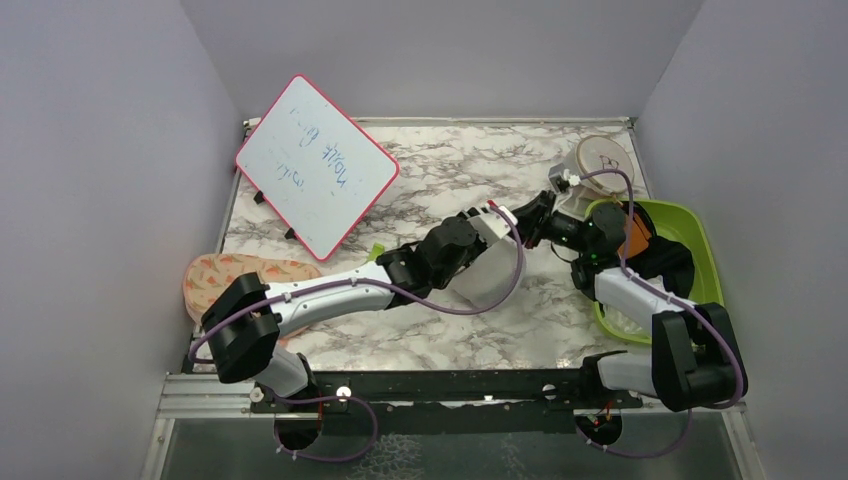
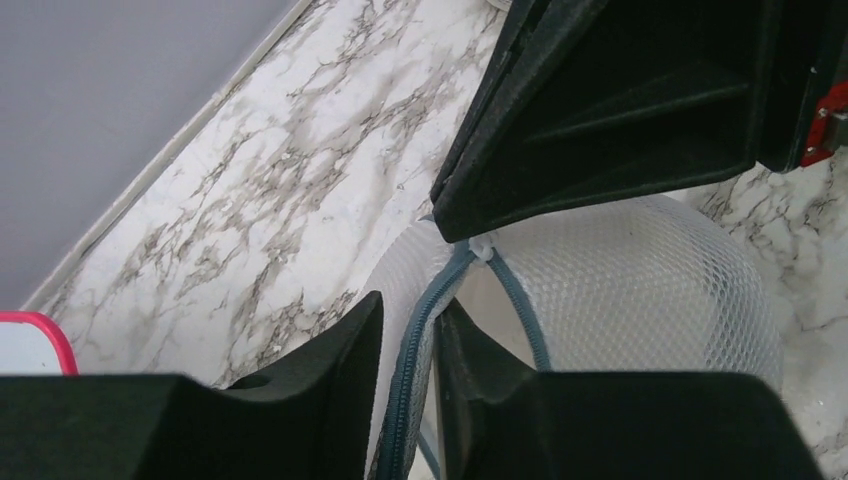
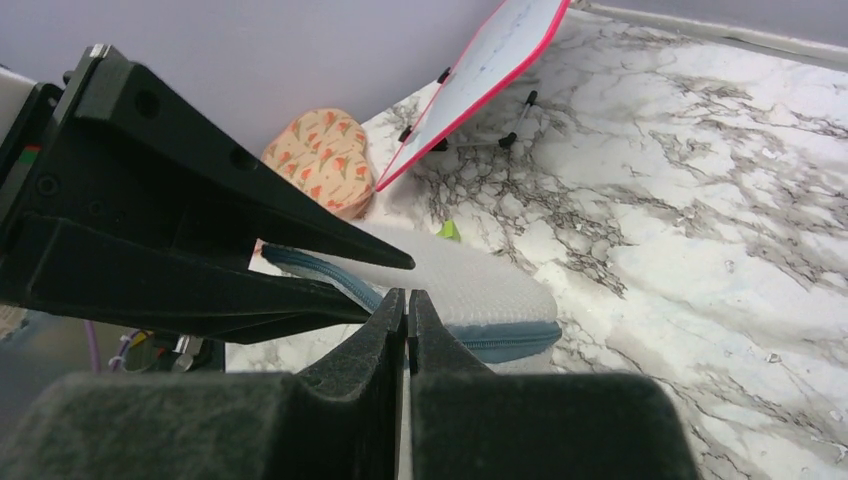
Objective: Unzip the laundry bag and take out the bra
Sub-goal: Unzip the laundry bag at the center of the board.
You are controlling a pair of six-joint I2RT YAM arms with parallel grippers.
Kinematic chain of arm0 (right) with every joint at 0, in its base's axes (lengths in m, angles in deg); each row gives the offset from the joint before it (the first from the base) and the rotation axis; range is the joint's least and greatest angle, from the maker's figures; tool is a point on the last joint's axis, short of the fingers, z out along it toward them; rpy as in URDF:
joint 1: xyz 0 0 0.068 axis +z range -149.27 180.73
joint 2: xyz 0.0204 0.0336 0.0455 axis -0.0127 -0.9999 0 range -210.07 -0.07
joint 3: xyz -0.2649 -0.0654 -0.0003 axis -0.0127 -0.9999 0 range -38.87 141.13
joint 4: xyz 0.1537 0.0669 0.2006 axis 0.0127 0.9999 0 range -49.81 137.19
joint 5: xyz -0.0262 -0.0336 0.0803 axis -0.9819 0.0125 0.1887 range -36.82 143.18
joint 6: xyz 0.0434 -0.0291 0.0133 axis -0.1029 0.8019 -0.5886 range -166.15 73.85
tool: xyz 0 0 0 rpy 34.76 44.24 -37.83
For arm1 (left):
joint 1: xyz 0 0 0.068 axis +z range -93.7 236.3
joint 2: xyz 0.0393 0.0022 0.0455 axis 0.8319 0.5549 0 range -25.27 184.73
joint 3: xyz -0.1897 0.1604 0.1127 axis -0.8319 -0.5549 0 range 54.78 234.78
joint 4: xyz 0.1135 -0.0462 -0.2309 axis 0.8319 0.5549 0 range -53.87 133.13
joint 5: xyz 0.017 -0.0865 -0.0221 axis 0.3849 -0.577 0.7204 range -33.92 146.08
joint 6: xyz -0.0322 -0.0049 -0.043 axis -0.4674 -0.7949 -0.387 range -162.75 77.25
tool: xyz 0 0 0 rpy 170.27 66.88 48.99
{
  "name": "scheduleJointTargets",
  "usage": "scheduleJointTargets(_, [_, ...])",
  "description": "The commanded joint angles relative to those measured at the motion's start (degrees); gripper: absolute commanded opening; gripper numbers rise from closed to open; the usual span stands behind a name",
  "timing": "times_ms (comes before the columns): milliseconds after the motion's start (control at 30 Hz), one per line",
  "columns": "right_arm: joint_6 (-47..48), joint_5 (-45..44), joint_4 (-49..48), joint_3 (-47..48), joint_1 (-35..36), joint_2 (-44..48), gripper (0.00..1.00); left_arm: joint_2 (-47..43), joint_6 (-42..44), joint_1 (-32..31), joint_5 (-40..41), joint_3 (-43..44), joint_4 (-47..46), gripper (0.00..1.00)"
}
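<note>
The laundry bag (image 1: 492,282) is a white mesh case with a blue-grey zipper rim, held up off the marble table under the left arm. My left gripper (image 1: 473,227) is closing on its zipper rim; in the left wrist view the rim (image 2: 412,360) runs between the two fingers. My right gripper (image 1: 556,230) meets it from the right. Its fingers (image 2: 600,110) are shut, and their tip is on the small white zipper pull (image 2: 484,248). In the right wrist view the shut right gripper (image 3: 407,300) sits against the bag (image 3: 480,285). The zipper is parted below the pull. The bra is hidden.
A red-framed whiteboard (image 1: 317,180) leans at the back left. A floral padded item (image 1: 215,280) lies at the left edge. A green bin (image 1: 700,250) on the right holds an orange item (image 1: 637,238) and black cloth (image 1: 668,262). A beige-topped round case (image 1: 604,155) stands behind it.
</note>
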Motion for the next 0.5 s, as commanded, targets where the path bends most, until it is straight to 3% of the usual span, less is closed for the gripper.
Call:
scheduleJointTargets(0, [0.9,-3.5,2.6,0.4,0.2,1.3,0.01,-2.5,3.9,-0.3,-1.3,-2.2,-2.9,0.13])
scheduleJointTargets(167, [1.6,-3.8,3.4,2.3,-0.3,-0.7,0.01,-5.6,6.6,-0.5,-4.3,-4.4,-4.1,0.0])
scheduleJointTargets(467, [2.0,1.9,-1.6,7.7,-1.3,-11.3,0.01,-9.4,12.4,-2.1,-9.8,-6.3,-4.7,0.0])
